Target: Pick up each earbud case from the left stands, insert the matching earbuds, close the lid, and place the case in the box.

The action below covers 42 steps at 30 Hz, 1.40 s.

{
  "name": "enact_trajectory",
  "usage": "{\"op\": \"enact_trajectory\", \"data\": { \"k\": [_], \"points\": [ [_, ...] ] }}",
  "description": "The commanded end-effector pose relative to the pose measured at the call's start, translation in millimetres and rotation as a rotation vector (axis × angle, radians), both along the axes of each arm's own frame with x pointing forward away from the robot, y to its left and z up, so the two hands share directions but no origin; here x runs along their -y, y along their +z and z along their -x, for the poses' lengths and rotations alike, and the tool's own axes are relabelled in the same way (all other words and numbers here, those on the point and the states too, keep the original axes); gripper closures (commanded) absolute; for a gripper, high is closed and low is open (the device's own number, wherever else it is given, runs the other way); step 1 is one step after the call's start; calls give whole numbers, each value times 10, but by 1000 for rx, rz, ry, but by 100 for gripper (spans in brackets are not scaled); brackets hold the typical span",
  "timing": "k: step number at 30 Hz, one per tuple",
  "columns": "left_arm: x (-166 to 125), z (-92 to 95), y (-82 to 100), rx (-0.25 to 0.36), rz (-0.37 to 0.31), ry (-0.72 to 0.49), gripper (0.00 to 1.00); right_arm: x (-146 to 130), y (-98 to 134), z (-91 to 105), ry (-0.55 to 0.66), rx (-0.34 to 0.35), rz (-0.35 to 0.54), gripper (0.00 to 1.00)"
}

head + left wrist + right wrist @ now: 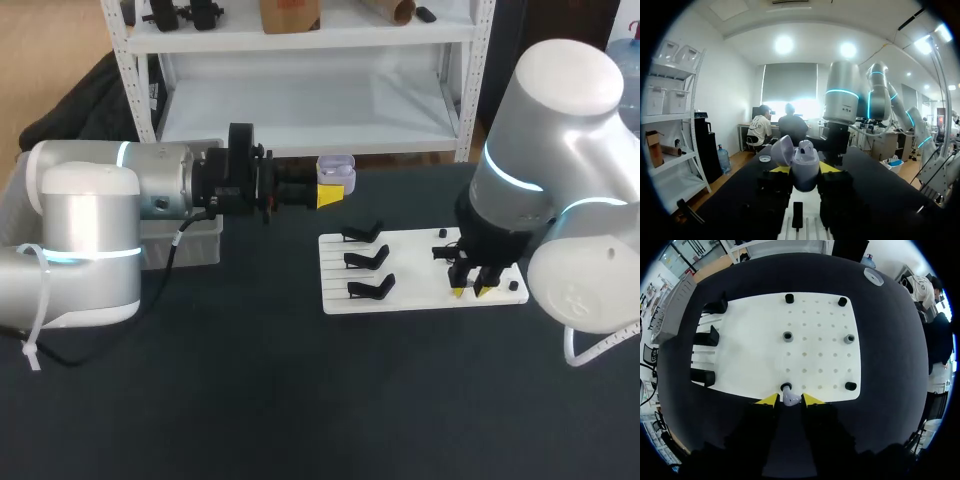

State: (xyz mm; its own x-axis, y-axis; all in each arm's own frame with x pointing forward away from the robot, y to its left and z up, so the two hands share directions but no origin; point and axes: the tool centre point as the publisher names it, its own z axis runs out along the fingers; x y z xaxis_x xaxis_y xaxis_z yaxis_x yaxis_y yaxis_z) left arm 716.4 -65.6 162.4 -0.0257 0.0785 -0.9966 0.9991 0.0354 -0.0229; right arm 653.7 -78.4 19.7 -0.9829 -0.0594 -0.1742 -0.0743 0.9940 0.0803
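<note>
- While the left hand (805, 171) is clamped on its lower body from both sides, the earbud case (806, 164) stands upright between the yellow tips. Its lid (782, 150) is swung open and leans off to one side.
- One earbud (805, 146) sits in the open case, its top poking above the rim.
- From the head view the case is held up off the surface (250, 400), just past the far edge of the white board (420, 300). The left arm (150, 190) lies roughly level as it comes in from its side.
- A second earbud (790, 398), pale in colour, is at the near edge of the board, right against a black peg (786, 386).
- The right hand (790, 400) points straight down at that second earbud. Whether it is clamped on it or only set around it, I cannot tell.
- More pegs dot the board among rows of small holes: black ones (842, 301) near the corners and grey ones (787, 336) further in.
- Three black stands (365, 258) sit in a row along the board's left end, well apart from the right hand.
- A grey box (200, 245) rests on the surface to the left of the board, partly hidden behind the left arm.
- A small round white disc (873, 276) lies on the dark surface beyond the board's far corner.
</note>
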Motion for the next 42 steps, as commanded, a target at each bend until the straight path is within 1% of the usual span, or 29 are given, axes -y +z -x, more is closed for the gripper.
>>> {"op": "enact_trajectory", "data": {
  "k": [1,8,11,13,14,18,20,25,27,28,30,31,32,34,38,39,42],
  "points": [
    [1,6,-1,1,0,3,100,-11,-6,-19,6,3,9,69],
    [1,6,-1,1,0,3,100,0,-16,-39,18,3,17,75],
    [1,6,-1,1,0,3,100,-18,-14,-39,20,3,14,80],
    [1,6,-1,1,0,3,100,-23,-16,-38,20,3,15,92],
    [1,6,-1,1,0,3,100,-27,-15,-36,19,3,15,100],
    [1,6,-1,1,0,3,100,-31,22,-17,10,5,22,100],
    [1,6,-1,1,0,3,100,-20,86,-6,5,9,26,100],
    [1,6,-1,1,0,3,100,-38,376,50,6,25,31,100],
    [1,6,-1,1,0,3,100,-63,507,89,28,18,66,100],
    [1,6,-1,1,0,3,100,-80,573,108,35,2,72,100],
    [1,6,-1,1,0,3,100,-139,741,164,79,-4,96,100],
    [1,6,-1,1,0,3,100,-162,809,184,97,-25,108,100],
    [1,6,-1,1,0,3,100,-197,888,207,125,-20,116,100],
    [1,6,-1,1,0,3,100,-286,1063,264,176,-40,111,100],
    [1,6,-1,1,0,3,100,-481,1390,366,286,-37,124,100],
    [1,6,-1,1,0,3,100,-533,1467,386,303,-40,111,100],
    [1,6,-1,1,0,3,100,-706,1696,433,368,-12,106,100]
  ]
}}
